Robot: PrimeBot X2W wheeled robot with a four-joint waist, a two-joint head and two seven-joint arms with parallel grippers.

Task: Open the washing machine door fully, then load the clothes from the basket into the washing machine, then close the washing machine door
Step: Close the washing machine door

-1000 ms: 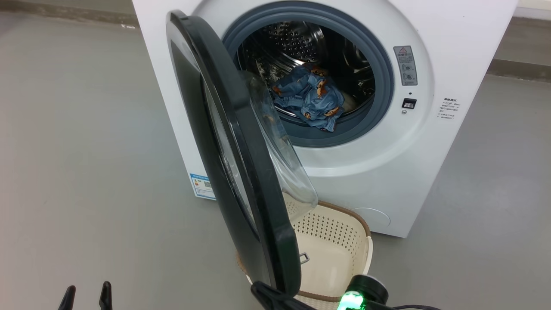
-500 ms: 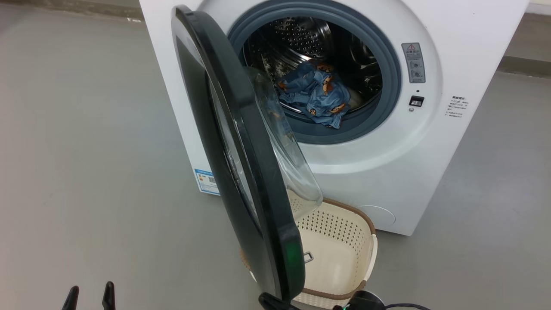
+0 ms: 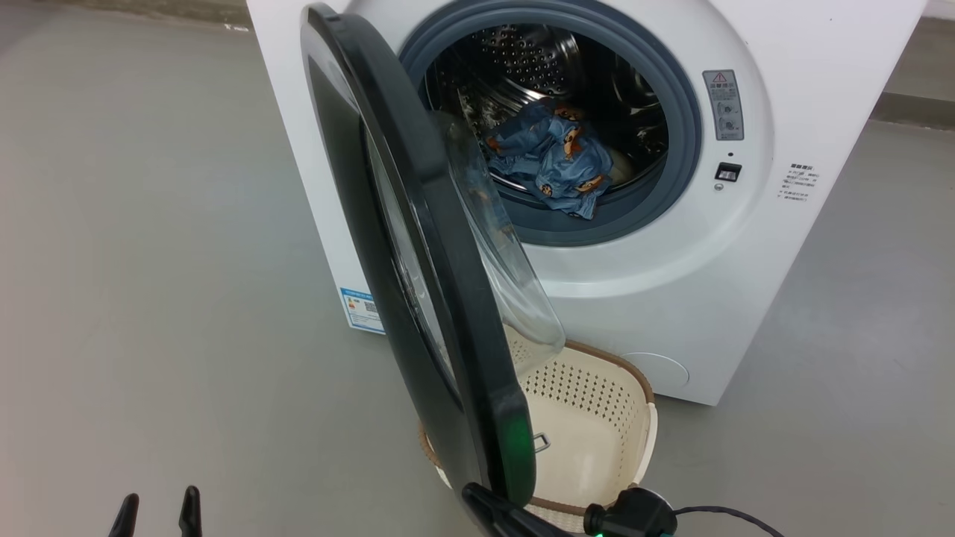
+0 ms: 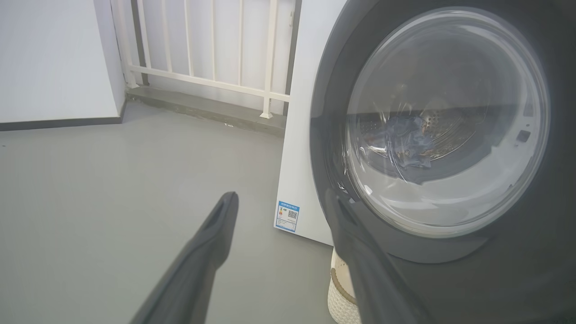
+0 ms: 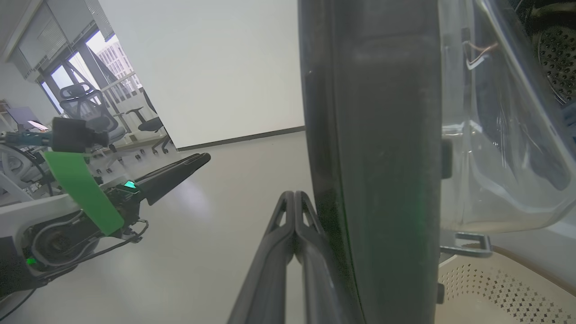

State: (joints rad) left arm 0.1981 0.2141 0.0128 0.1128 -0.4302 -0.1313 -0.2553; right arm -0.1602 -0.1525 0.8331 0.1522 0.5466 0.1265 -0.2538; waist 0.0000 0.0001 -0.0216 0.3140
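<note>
At the bottom edge of the head view, the left gripper (image 3: 157, 513) shows two slim dark fingertips, spread wide apart and holding nothing above the smooth grey floor (image 3: 149, 261). Lower right, the right gripper (image 5: 294, 200) has its long matte fingers pressed together tip to tip (nothing between them), lying just beside the outer side of the washing machine door (image 3: 462, 298) at its lower rim. That door, a thick glossy black ring, stands swung out edge-on toward the camera, its clear bulging glass bowl (image 3: 515, 283) facing the machine. Beneath it on the floor sits the basket (image 3: 597, 395), cream plastic with rows of small perforations and a brown woven-look rim, close against the front of the washing machine (image 3: 671, 298). The white cabinet carries a blue label sticker (image 3: 363, 309) at its lower left corner. A grey-blue rubber gasket (image 3: 683, 127) rings the opening, and inside the dimpled steel drum (image 3: 537, 60) lie the clothes (image 3: 559, 164), crumpled blue fabric with orange-brown bears.
</note>
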